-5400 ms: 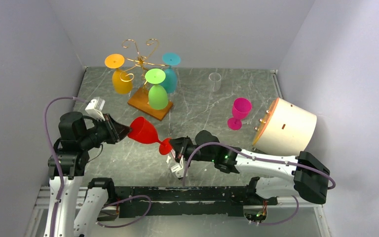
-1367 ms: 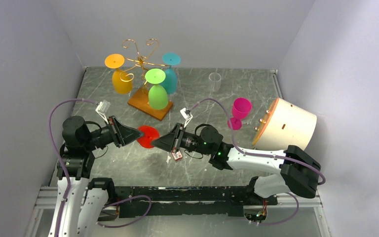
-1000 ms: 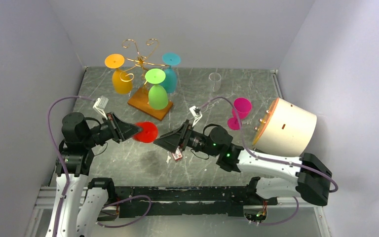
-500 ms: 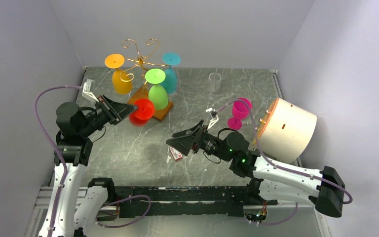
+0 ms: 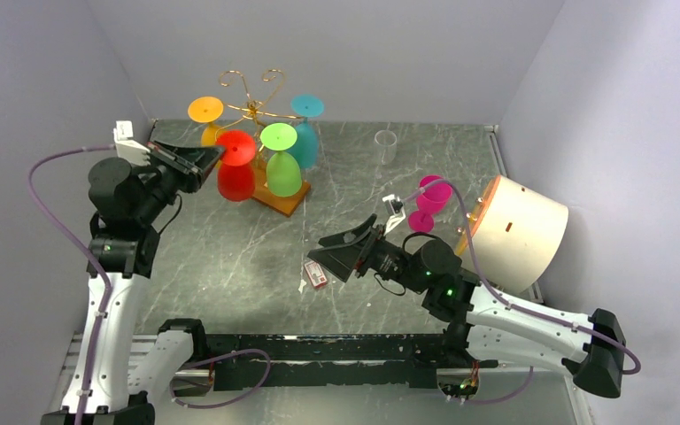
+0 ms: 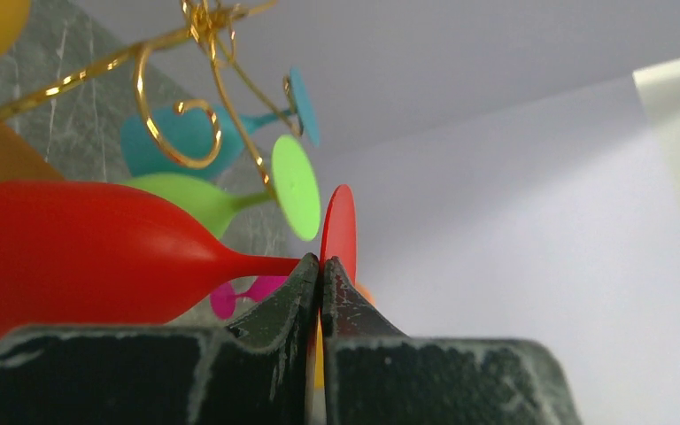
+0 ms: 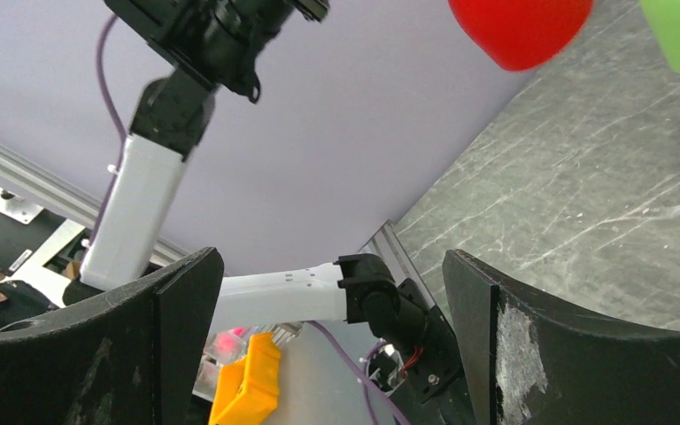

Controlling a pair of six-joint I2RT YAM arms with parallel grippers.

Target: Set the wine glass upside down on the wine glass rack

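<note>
Raised since half a second ago, the left gripper (image 6: pixel 320 264) pinches the inverted red wine glass (image 5: pixel 235 177) by the rim of its foot beside the wine glass rack (image 5: pixel 250 96), partly hiding the yellow glass (image 5: pixel 205 110). The right gripper (image 5: pixel 329 251) gapes empty. Print on the small card (image 5: pixel 315 274) is unreadable.

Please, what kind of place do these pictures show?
Probably a robot test cell in a lab: plain walls box in a marble-look table, the left arm and right arm are bolted at its near edge, and a wine glass rack stands as a prop.
</note>
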